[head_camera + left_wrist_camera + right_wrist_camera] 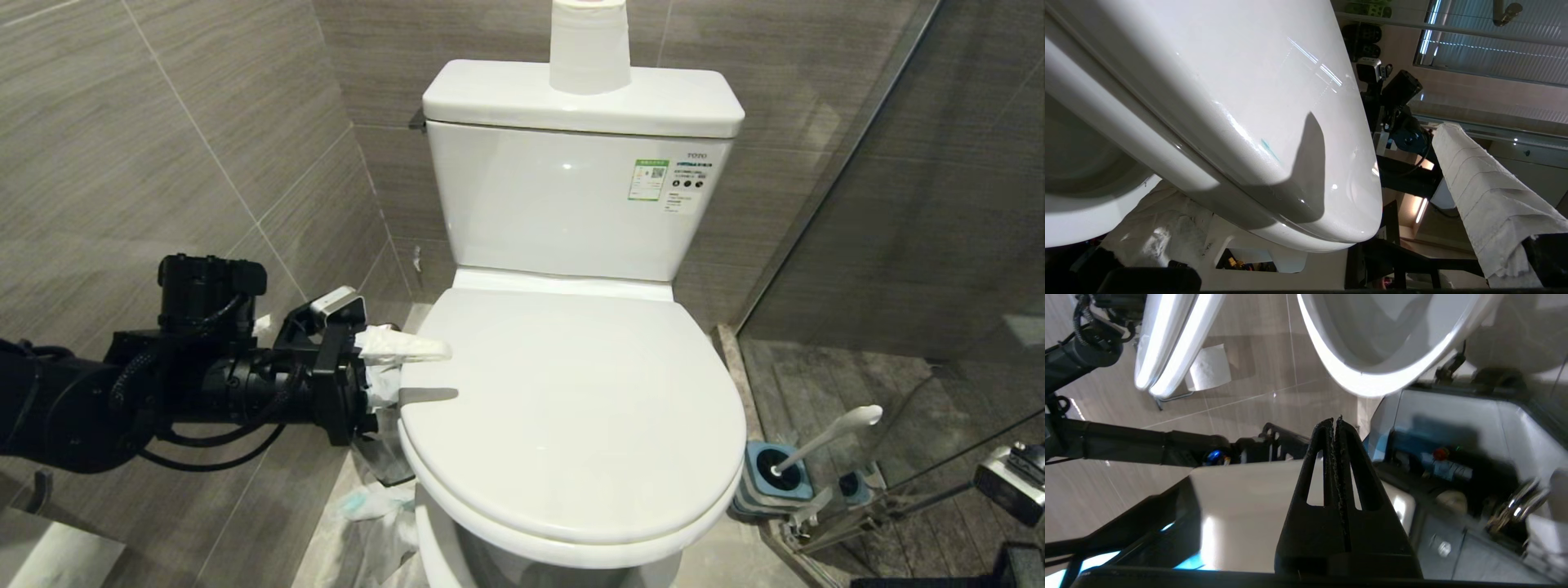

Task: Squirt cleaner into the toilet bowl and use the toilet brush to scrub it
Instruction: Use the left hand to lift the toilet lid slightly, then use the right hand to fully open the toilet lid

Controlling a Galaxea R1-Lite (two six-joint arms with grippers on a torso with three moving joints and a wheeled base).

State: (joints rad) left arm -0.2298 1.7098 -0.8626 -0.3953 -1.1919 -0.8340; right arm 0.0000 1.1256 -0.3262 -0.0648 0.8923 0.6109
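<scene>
The toilet bowl (1372,343) sits under a closed lid (571,408), so only its rim shows, seen from below. The step in hand looks like opening the toilet: the left gripper (392,371) is at the lid's left edge, its cloth-wrapped jaws spread wide, one finger (404,347) above the lid and nothing held. The next move calls for hooking under the lid and lifting. The toilet brush (824,437) stands in its holder (771,482) on the floor, right of the toilet. The right gripper (1334,422) hangs low, jaws pressed together, empty.

Head camera looks down at the closed toilet lid (571,408); left wrist camera hugs that lid's edge (1274,134) from beside it.
</scene>
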